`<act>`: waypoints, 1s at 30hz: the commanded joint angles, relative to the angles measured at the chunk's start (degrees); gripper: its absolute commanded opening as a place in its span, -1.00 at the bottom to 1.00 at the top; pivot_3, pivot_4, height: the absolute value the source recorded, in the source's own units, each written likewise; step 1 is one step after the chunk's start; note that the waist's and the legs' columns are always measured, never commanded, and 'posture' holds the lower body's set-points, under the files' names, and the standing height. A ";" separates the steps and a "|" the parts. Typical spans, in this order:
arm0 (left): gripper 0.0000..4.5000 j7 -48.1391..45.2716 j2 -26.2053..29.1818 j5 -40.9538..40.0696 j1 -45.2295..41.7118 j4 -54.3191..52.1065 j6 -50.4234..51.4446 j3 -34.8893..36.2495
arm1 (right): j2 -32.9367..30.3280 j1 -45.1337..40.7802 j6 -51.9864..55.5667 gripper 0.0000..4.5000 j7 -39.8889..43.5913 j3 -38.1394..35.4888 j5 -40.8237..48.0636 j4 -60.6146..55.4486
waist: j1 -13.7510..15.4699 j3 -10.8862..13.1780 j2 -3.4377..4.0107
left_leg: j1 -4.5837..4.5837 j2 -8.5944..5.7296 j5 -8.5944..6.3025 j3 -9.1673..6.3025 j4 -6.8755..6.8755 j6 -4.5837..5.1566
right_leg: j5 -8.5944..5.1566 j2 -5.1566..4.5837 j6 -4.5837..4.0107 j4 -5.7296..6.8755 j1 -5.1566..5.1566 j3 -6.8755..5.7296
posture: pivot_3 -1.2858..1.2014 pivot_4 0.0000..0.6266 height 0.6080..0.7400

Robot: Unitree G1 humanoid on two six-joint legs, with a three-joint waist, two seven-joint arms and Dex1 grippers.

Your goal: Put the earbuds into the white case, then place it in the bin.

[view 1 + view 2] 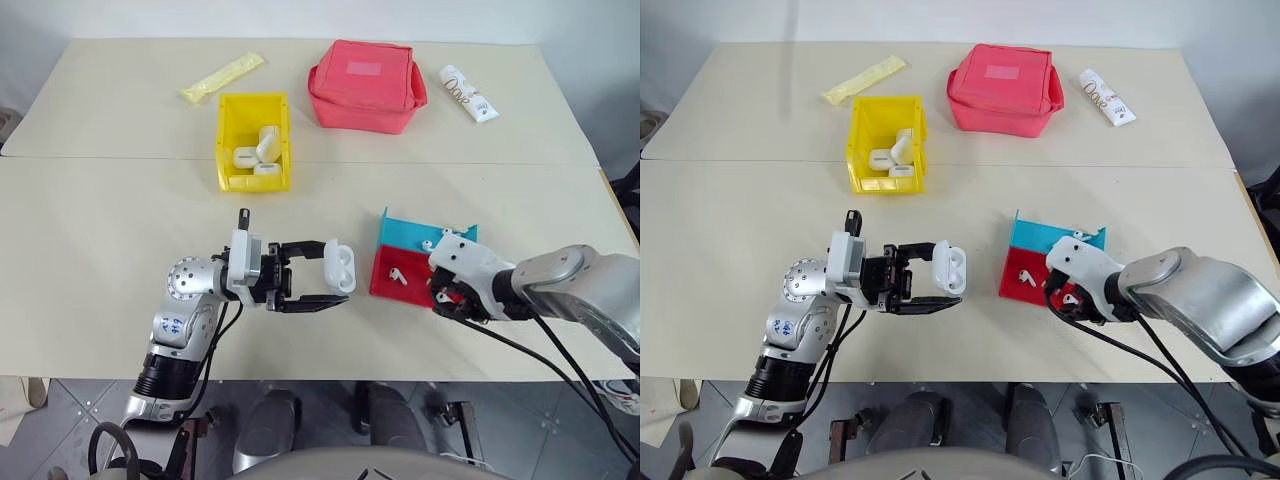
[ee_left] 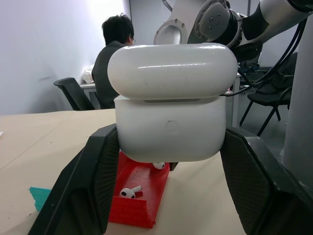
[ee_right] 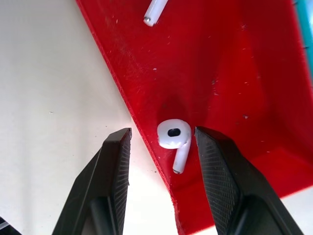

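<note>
While the left pincer [image 1: 338,276] is clamped on the white case [image 1: 340,267], lid up, held above the bench [image 1: 120,230] w/ fingers pointing toward the red tray [image 3: 254,73], the right pincer [image 3: 161,142] hangs over that tray's near edge, fingers apart, straddling one earbud [image 3: 173,137] w/o touching it. One finger sits over bare bench just outside the tray wall, the other over the tray floor. A 2nd earbud [image 1: 396,273] lies further in on the red tray; another small white piece [image 1: 426,244] rests in the blue tray [image 1: 410,232] behind. Yellow bin [image 1: 253,142] stands well apart at the far side, already w/ several white cases inside, beside a red pouch [image 1: 366,85].
</note>
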 commanded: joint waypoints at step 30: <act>0.22 -1.63 -0.07 -1.30 -1.12 0.49 -0.56 -0.03 | 5.22 5.54 -7.51 -0.76 2.37 -13.37 -0.21 -3.73 | -0.03 0.04 0.07 | 0.00 0.13 -0.03 0.01 -0.06 -0.04 | 0.04 0.01 -0.05 -0.09 0.00 0.01 | 0.03 -0.52 1.00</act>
